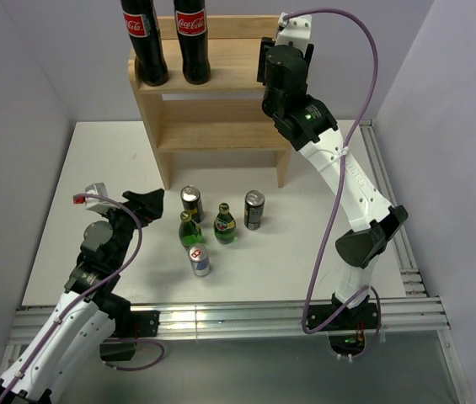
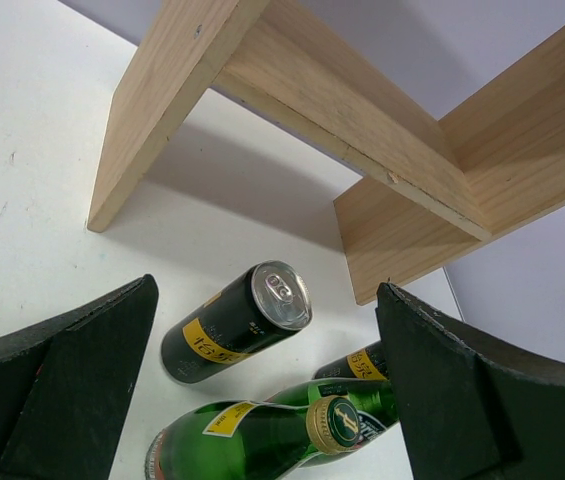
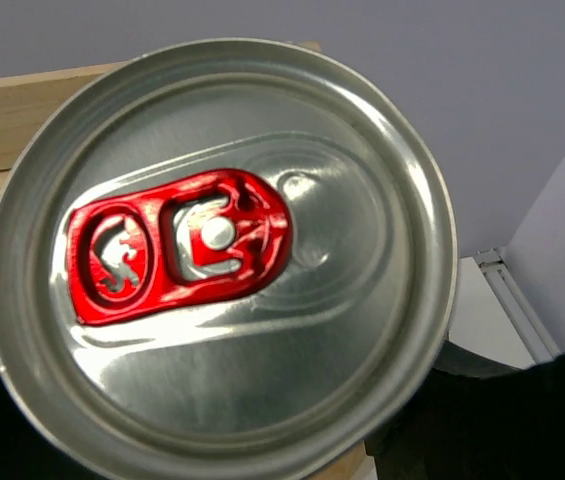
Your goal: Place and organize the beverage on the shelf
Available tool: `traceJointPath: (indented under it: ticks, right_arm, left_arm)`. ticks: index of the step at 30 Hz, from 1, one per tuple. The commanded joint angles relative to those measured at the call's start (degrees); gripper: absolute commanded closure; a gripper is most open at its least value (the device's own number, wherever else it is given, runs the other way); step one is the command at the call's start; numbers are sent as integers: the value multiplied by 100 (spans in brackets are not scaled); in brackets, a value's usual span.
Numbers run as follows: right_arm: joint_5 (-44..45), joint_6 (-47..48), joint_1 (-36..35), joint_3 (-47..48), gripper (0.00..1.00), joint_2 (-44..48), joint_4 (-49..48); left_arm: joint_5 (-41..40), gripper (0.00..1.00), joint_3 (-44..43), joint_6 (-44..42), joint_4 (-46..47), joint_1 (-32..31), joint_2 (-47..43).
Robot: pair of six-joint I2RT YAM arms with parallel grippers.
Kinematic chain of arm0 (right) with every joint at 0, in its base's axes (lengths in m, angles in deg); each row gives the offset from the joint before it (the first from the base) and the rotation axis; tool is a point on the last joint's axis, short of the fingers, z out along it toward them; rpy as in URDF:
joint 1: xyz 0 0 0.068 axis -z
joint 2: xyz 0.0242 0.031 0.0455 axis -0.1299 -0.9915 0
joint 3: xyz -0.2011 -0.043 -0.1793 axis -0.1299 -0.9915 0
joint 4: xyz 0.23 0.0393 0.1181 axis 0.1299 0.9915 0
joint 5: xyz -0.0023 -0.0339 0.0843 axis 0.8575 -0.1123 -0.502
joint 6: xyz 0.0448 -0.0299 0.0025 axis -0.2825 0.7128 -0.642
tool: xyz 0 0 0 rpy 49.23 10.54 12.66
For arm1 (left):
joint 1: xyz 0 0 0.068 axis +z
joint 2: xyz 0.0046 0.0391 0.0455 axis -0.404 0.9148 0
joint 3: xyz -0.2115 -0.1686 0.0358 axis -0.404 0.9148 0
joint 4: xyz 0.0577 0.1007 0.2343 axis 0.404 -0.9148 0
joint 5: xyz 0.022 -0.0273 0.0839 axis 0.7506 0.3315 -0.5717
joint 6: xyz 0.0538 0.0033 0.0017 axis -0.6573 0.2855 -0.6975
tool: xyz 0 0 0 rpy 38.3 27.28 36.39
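**Red-tab can at right end of top tier, release pending**

- Table: white, the loose drinks grouped mid-board in front of the shelf.
- Shelf: light wood, two tiers, at the far edge. Lower tier looks bare.
- Right gripper: up at the right end of the top tier, pressed onto a can with a red tab, whose lid fills the right wrist view. Wood shows behind and to its left. Can't tell whether the base is on the board.
- Risk: that end is close to the side edge. If the base overhangs, or the can is let go above the board or tilted, it could tip and drop toward the drinks below. The wrist view won't help here, since the lid hides the landing spot.
- Two cola bottles: upright on the left of the top tier, well apart from the held can. They're tall, so easy to topple if bumped.
- Left gripper: well above the table, jaws spread wide, holding nothing, facing the cluster.
- Two green bottles and three cans stand close together. A wide-open approach may knock a neighbour, and the near green bottle partly screens the black can behind it
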Motion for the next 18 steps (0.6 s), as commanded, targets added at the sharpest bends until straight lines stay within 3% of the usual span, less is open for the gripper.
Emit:
traceJointPath:
  ticks: [1,7,10,11,13,14,16,18]
  right_arm:
    - [-70,-293,11,-171,100,258,-158]
    - [106,-294,20,-145,100,188,-114]
    - [177,-302,20,-127,70,179,-123]
    - [203,-311,20,-136,50,179,-132]
    - [229,-320,20,-136,38,179,-141]
    - [255,-320,20,-127,24,179,-141]
    - [291,-320,20,-135,9,170,-132]
    - [308,-311,20,-144,5,170,-141]
  left_arm:
    - [13,2,13,-36,239,-24,-37]
    - [-4,2,5,-36,213,-24,-19]
    - [-4,2,13,-54,213,-24,-19]
    - [-4,2,5,-45,195,-24,-10]
    - [-4,2,13,-45,204,-24,7]
    - [-4,2,13,-45,213,-24,7]
    - [-13,2,22,-36,204,-24,-2]
    - [-13,2,22,-45,213,-24,7]
